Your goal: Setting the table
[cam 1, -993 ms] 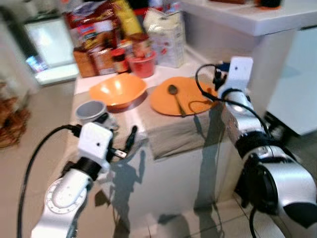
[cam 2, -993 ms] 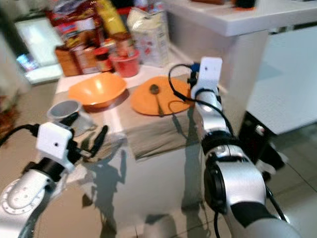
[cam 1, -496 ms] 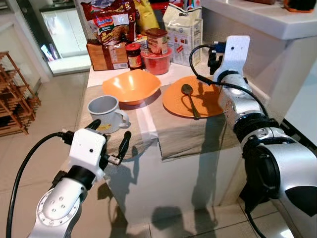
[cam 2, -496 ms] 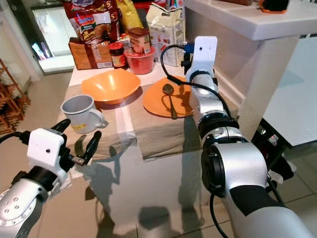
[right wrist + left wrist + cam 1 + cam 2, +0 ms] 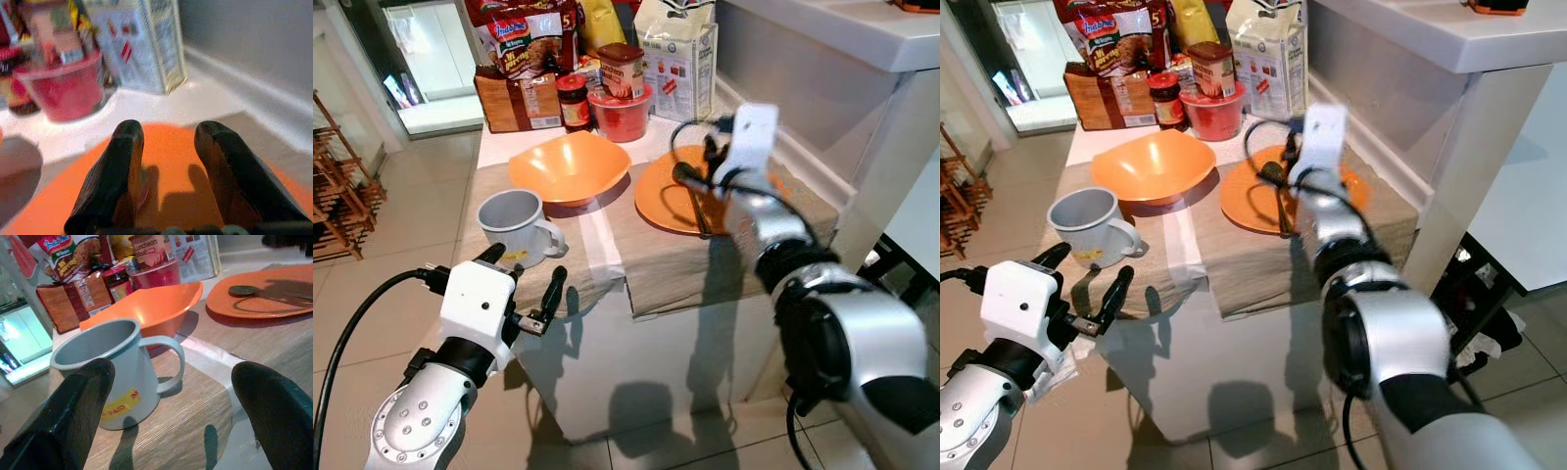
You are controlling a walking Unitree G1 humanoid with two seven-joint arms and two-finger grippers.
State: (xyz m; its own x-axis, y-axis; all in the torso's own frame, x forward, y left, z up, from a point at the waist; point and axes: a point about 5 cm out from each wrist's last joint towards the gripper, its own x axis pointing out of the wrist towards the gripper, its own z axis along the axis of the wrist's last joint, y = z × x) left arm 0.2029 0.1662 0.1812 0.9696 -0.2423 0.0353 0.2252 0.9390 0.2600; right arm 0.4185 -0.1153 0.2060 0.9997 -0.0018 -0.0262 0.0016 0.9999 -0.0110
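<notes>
A grey mug stands on a beige cloth near the table's front left corner. Behind it sits an orange bowl. To the right lies an orange plate with a dark spoon on it. My left gripper is open and hovers off the table's front edge, just before the mug. My right gripper is open low over the plate, close to the spoon's bowl end. Nothing is held between its fingers.
Food packs crowd the table's back: a noodle bag, a brown pack, a jar, a red tub and a white box. A white counter rises at the right. A wooden rack stands left.
The view has sharpened and shifted. My right arm has swung in from the table's right side and moved level over the plate. The left gripper stays open before the mug.
</notes>
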